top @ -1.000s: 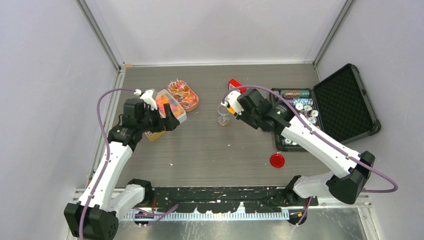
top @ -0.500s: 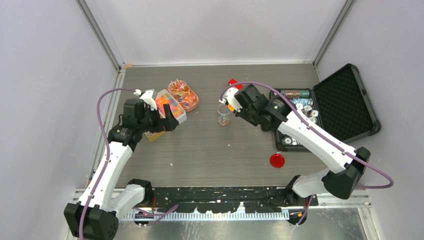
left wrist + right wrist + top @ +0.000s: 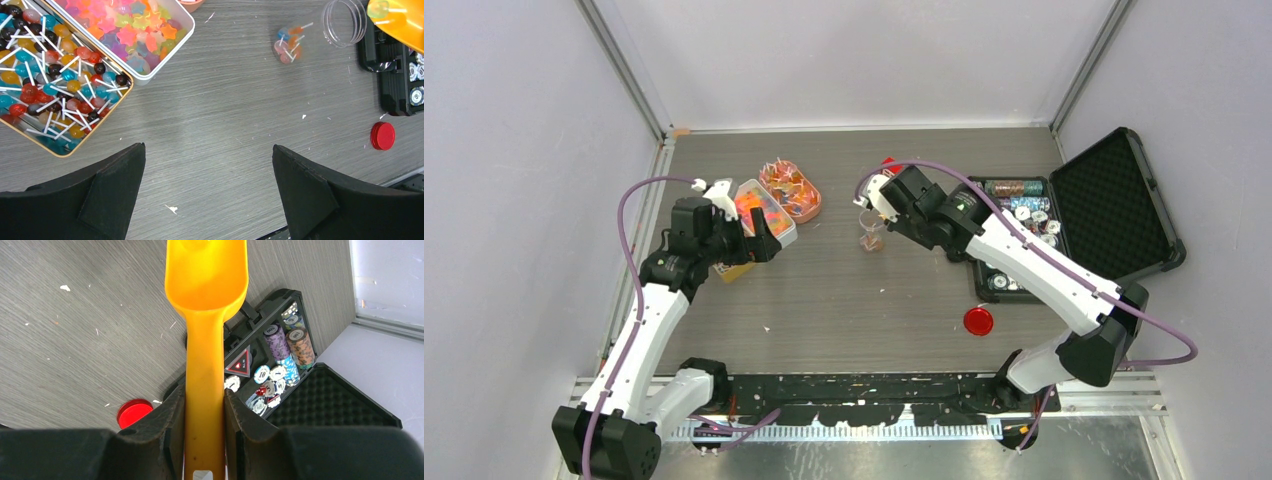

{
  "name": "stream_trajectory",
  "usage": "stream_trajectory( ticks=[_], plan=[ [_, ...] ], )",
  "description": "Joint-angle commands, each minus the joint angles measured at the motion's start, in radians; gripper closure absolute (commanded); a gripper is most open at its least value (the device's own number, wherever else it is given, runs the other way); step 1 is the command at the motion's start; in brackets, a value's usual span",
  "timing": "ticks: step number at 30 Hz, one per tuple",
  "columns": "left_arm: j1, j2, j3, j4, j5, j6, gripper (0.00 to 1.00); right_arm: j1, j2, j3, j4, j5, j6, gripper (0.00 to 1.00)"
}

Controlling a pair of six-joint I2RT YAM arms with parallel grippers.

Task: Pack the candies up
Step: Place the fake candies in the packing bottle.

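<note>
The candies fill open tins at the left: star gummies [image 3: 131,31] in a white tin [image 3: 767,212] and lollipops [image 3: 50,75] in a gold-rimmed tin. A pink dish [image 3: 790,190] holds more. My left gripper [image 3: 207,150] is open and empty, hovering just right of the tins [image 3: 759,240]. My right gripper [image 3: 205,395] is shut on the handle of the yellow scoop [image 3: 206,290]. It holds the scoop [image 3: 400,22], with a green lollipop [image 3: 378,8] in it, beside the mouth of a clear jar [image 3: 344,22]. The jar [image 3: 871,238] holds a few lollipops [image 3: 289,44].
An open black case [image 3: 1114,205] with poker chips [image 3: 280,342] lies to the right. A red round lid [image 3: 978,321] lies on the table in front of it. A small red box [image 3: 887,162] shows behind the right arm. Walls close in the table on three sides.
My right gripper has hardly moved with the scoop, still beside the jar. The left arm has not moved.
</note>
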Motion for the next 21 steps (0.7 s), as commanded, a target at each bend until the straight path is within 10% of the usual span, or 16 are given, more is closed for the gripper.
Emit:
stream_trajectory(
  ticks=[1, 21],
  plan=[
    [-0.004, -0.017, 0.037, 0.005, -0.002, 0.013, 0.0, 0.013, 0.002, 0.058, -0.024, 0.047, -0.012, 1.0],
    [-0.004, -0.025, 0.07, -0.06, -0.107, 0.013, 0.0, 0.048, 0.019, 0.112, -0.081, 0.089, 0.007, 1.0]
  ],
)
